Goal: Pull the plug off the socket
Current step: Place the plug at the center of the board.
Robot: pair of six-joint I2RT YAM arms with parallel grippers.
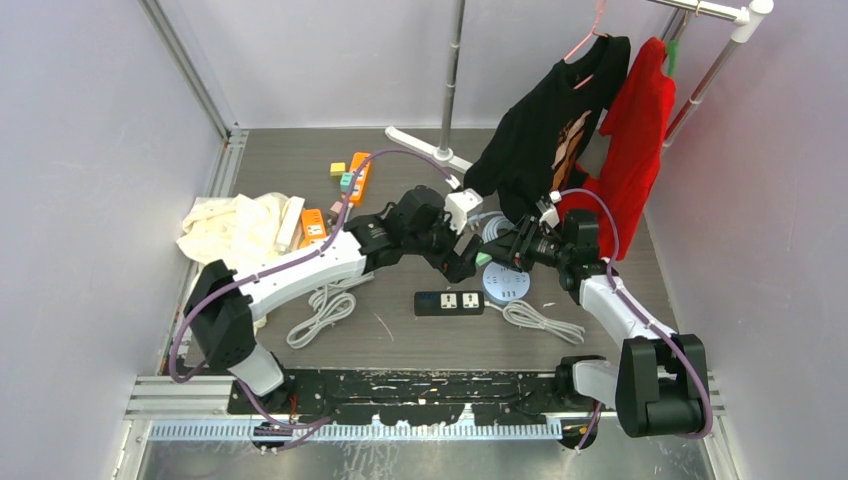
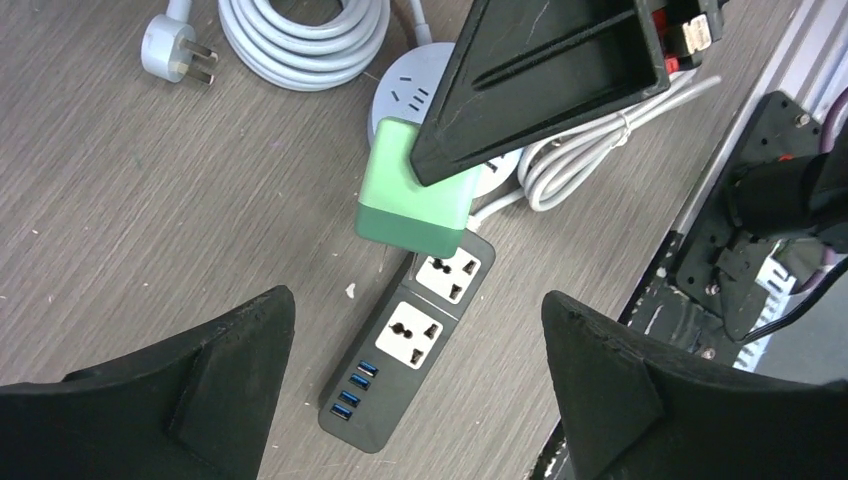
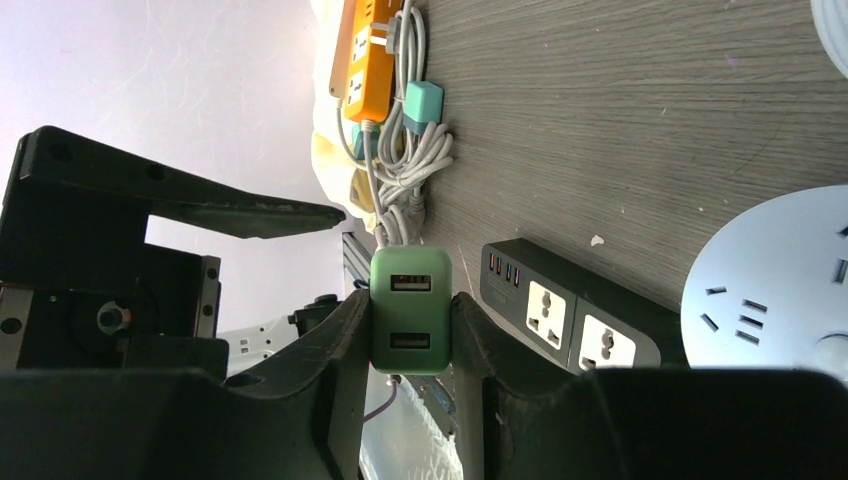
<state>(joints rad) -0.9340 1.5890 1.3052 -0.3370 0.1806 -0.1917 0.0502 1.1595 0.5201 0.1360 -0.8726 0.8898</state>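
The plug [image 3: 410, 310] is a green cube with two USB ports. My right gripper [image 3: 410, 322] is shut on its sides and holds it in the air, clear of the socket. The socket is a black power strip [image 2: 405, 350] lying flat on the table, and both of its white outlets show bare. In the left wrist view the green plug [image 2: 415, 205] hangs over the strip's far end under a right finger [image 2: 540, 70]. My left gripper [image 2: 417, 300] hovers open above the strip, a finger on either side and touching nothing. From above, the strip [image 1: 449, 302] lies just in front of both grippers.
A round white power hub [image 3: 770, 290] and coiled white cable [image 2: 300, 35] lie beside the strip. An orange strip [image 1: 358, 178], a cream cloth [image 1: 232, 228] and more cable [image 1: 322, 312] sit at the left. Black and red shirts [image 1: 560, 130] hang at the back right.
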